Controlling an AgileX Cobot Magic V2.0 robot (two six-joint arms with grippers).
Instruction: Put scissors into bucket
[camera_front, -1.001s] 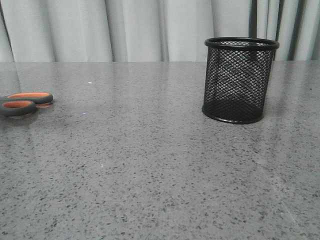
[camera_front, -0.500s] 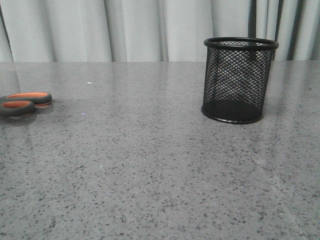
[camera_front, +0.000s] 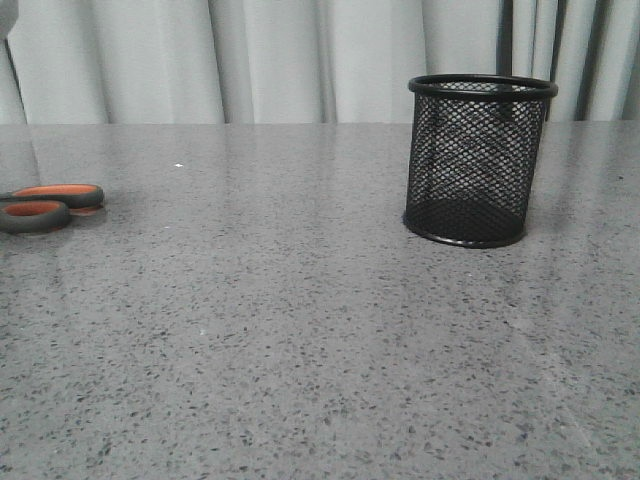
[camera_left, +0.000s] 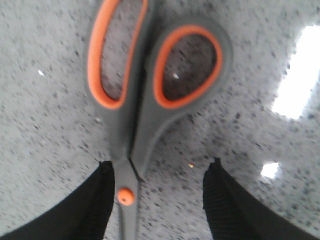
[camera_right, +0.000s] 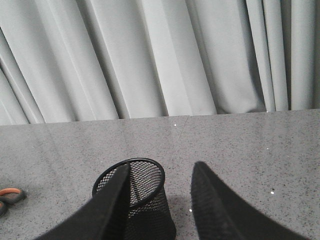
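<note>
The scissors (camera_front: 45, 205) lie flat at the table's left edge; only their grey, orange-lined handles show in the front view. In the left wrist view the scissors (camera_left: 145, 100) lie closed on the table. My left gripper (camera_left: 160, 187) is open just above them, with the orange pivot dot close beside one finger (camera_left: 97, 205) and the other finger (camera_left: 222, 205) well clear. The black mesh bucket (camera_front: 478, 160) stands upright at the right rear. My right gripper (camera_right: 161, 167) is open and empty, above and short of the bucket (camera_right: 150, 210). Neither gripper shows in the front view.
Grey curtains hang behind the speckled grey table (camera_front: 300, 330). A small part of the scissors' handles (camera_right: 10, 194) shows far to the side in the right wrist view. Nothing else is in view on the table.
The scissors' handles sit very slightly further left in the front view, and the shadow beside them has faded. The bucket has not moved.
</note>
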